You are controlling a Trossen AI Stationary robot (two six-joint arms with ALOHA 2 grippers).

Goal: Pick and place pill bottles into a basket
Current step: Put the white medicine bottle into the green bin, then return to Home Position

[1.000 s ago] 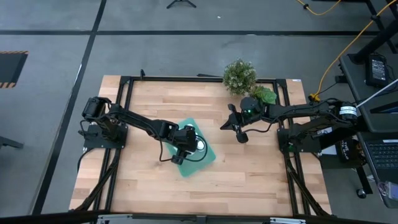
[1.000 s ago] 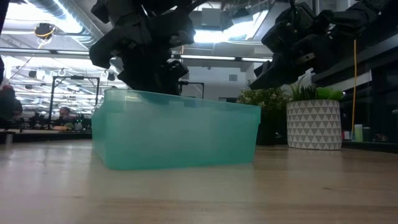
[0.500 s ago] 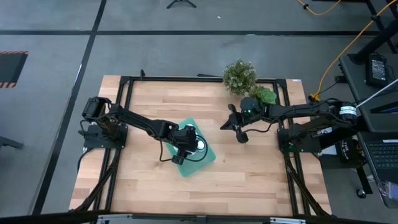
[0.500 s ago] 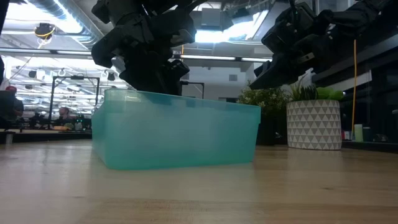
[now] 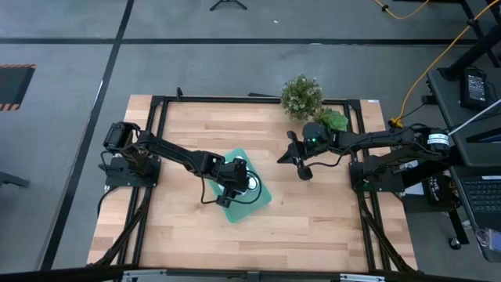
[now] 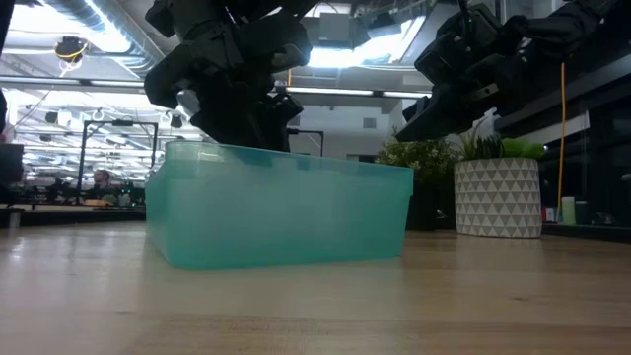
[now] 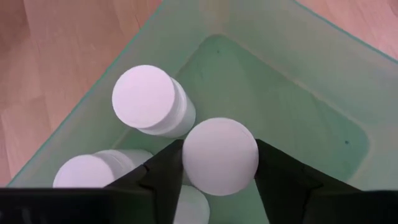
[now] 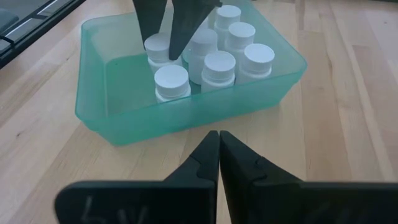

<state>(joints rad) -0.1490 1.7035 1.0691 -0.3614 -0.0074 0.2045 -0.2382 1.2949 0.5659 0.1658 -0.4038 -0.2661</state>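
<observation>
One bottle (image 7: 219,155) stands upright between the left gripper's (image 7: 217,180) fingers, which reach around it, part open, from above inside the basket (image 8: 112,118), beside the other bottles (image 8: 233,53) already standing there. Over by the pot (image 6: 497,196) the right gripper (image 8: 219,158) waits pinched shut, empty. No labels or writing can be read.

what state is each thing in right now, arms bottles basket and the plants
left gripper: over the basket, fingers part open around a pill bottle
right gripper: apart from the basket, above bare table, fingers shut, empty
other pill bottles: upright, capped, clustered at one end of the basket
basket: flat on the table, its other end bare
plant pot: upright at the table's far edge
table: no bottles left on it
</observation>
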